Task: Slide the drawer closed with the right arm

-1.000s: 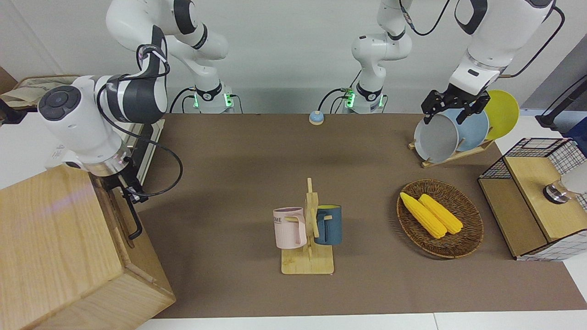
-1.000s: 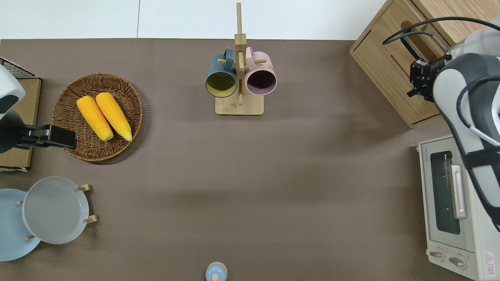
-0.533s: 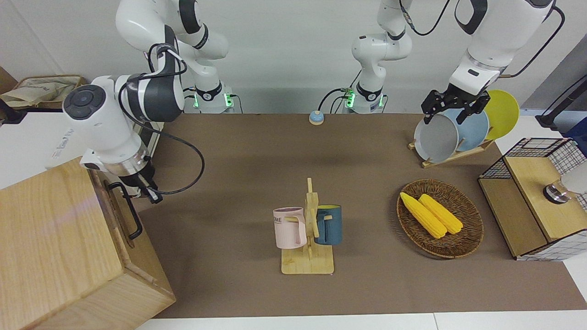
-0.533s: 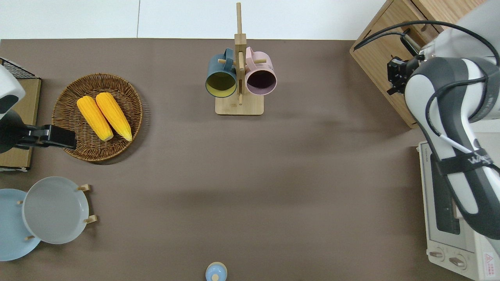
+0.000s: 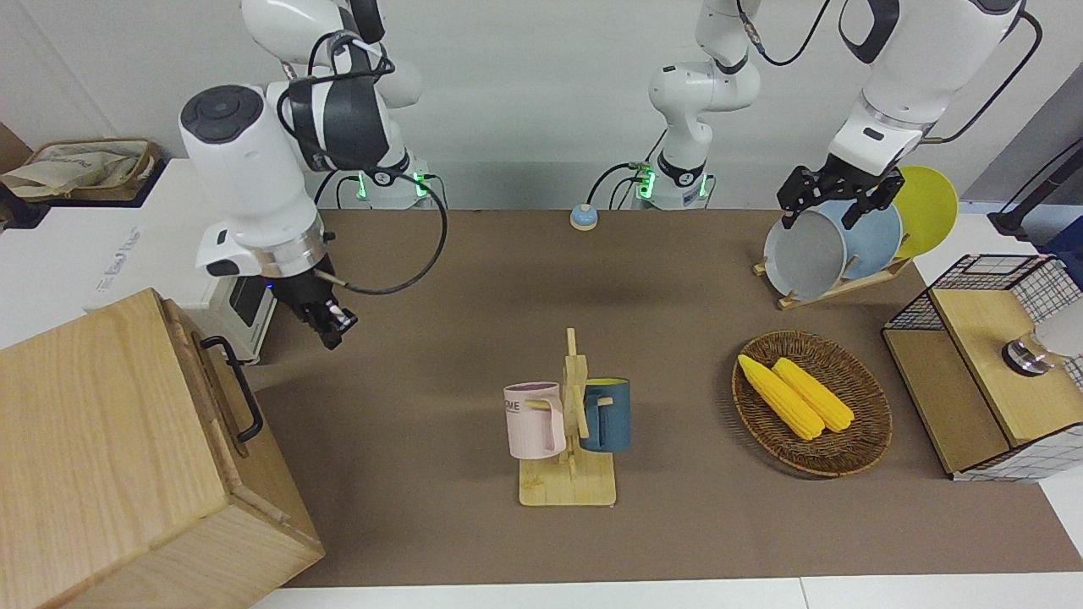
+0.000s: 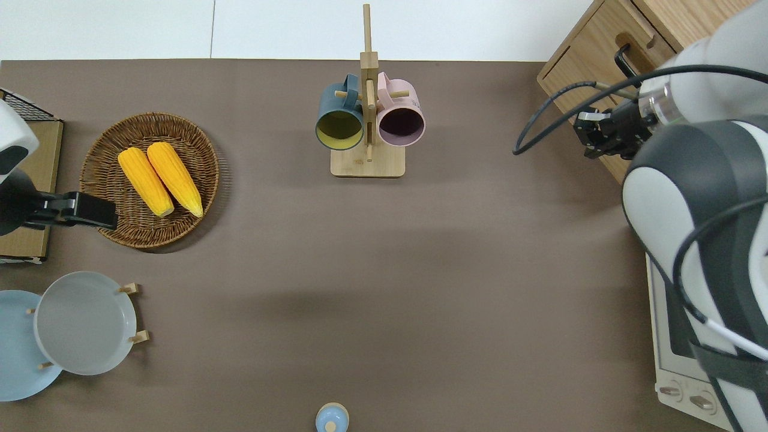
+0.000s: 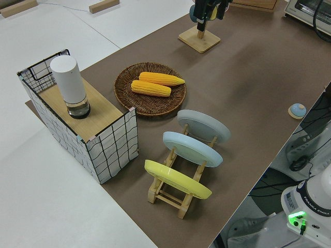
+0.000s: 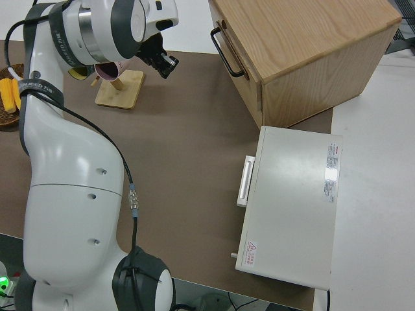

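Sitting flush in its cabinet, the drawer (image 5: pixel 222 397) is seen at the lower left of the front view.

Its black loop handle (image 5: pixel 234 386) is untouched. The right gripper (image 6: pixel 595 133) is held apart from the cabinet (image 8: pixel 305 52), over the brown mat at the cabinet's corner, in the upper right of the overhead view; whether its fingers are spread cannot be told. A white toaster oven (image 8: pixel 288 201) is set beside the cabinet. The left arm is parked.

Drawer (image 5: pixel 222 397) shut in cabinet (image 5: pixel 110 457), toaster oven (image 8: pixel 288 204) beside it nearer the robots
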Controlling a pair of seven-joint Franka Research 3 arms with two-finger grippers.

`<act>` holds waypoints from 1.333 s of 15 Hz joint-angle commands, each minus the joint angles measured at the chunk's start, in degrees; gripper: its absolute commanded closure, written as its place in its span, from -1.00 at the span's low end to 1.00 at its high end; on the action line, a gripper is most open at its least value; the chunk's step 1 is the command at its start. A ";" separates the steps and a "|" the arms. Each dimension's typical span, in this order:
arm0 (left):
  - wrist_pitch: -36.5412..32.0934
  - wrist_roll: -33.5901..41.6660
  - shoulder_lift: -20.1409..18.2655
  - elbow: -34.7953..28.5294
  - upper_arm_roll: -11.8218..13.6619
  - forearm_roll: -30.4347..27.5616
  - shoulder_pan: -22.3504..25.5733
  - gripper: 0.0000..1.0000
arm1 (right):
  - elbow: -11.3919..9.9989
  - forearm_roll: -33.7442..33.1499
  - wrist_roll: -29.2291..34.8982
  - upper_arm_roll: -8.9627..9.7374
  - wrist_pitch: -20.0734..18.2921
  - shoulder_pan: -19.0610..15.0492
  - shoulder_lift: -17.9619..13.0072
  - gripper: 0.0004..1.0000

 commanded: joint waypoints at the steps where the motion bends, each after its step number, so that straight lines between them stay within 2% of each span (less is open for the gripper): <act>1: -1.13 0.51 0.65 1.49 -0.41 0.99 0.31 -0.99 | -6.56 0.45 -11.46 -0.19 -2.69 -0.04 -7.55 1.00; 3: -1.13 0.51 0.65 1.49 -0.41 0.99 0.31 -0.99 | -8.14 4.21 -16.74 -0.97 -4.10 -0.39 -10.10 1.00; 6: -1.13 0.51 0.65 1.49 -0.41 0.99 0.31 -0.99 | -9.63 4.93 -24.74 -2.55 -5.42 -0.48 -12.57 1.00; 9: -1.13 0.51 0.65 1.49 -0.41 0.99 0.31 -0.99 | -10.08 5.11 -27.58 -4.40 -6.30 0.13 -13.63 0.97; 11: -1.13 0.51 0.65 1.40 -0.41 0.99 0.31 -0.99 | -9.90 4.93 -27.23 -5.54 -6.39 1.27 -13.72 0.33; 12: -1.13 0.51 0.65 1.49 -0.41 0.99 0.31 -0.99 | -9.82 4.93 -27.14 -6.33 -6.39 1.80 -13.72 -0.10; 13: -1.13 0.51 0.65 1.49 -0.41 0.99 0.31 -0.99 | -9.73 4.93 -26.96 -6.51 -6.39 1.89 -13.54 -0.99; 17: -1.13 0.51 0.65 1.49 -0.41 0.99 0.31 -0.99 | -8.32 3.61 -27.05 -6.34 -6.39 1.72 -13.01 -0.98; 20: -1.13 0.51 0.65 1.49 -0.41 0.99 0.31 -0.99 | -8.23 2.82 -27.49 -6.34 -7.27 1.63 -13.01 -0.98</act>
